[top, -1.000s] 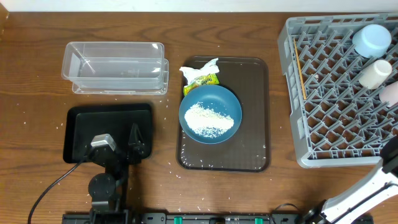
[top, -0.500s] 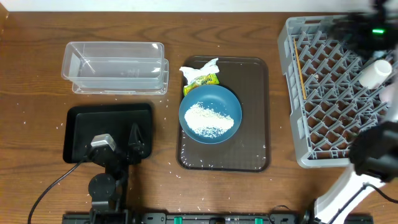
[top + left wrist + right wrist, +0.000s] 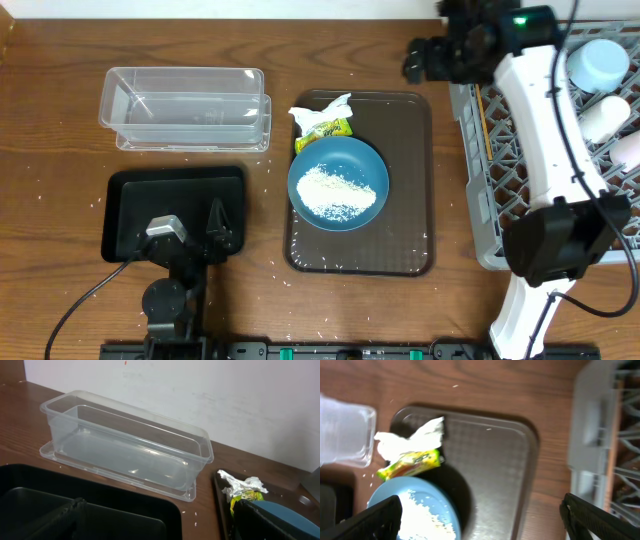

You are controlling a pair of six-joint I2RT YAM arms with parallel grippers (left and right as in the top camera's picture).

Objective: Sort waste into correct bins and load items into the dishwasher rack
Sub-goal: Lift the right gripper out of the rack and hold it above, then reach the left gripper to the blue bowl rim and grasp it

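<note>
A blue bowl (image 3: pixel 338 183) with a heap of white rice (image 3: pixel 335 190) sits on the brown tray (image 3: pixel 405 215). Behind it lie the crumpled napkin (image 3: pixel 322 108) and the yellow-green wrapper (image 3: pixel 331 128). My right gripper (image 3: pixel 440 60) hovers open and empty above the tray's far right corner, and its view looks down on the bowl (image 3: pixel 420 510), napkin (image 3: pixel 412 440) and wrapper (image 3: pixel 410 464). Over the black tray (image 3: pixel 125 195) my left gripper (image 3: pixel 190 235) rests open. The clear tub (image 3: pixel 185 108) stands behind. The grey rack (image 3: pixel 520 215) holds a pale-blue cup (image 3: pixel 600 62), a white cup (image 3: pixel 603 118) and chopsticks (image 3: pixel 484 125).
Loose rice grains are scattered on the wooden table around the brown tray and black tray. My right arm (image 3: pixel 545 150) crosses the rack's left half. A white wall backs the table in the left wrist view, behind the clear tub (image 3: pixel 125 445).
My right arm has swung from the near right corner, over the rack, to the far right corner of the brown tray, and its jaws have opened wide. The left arm has not moved.
</note>
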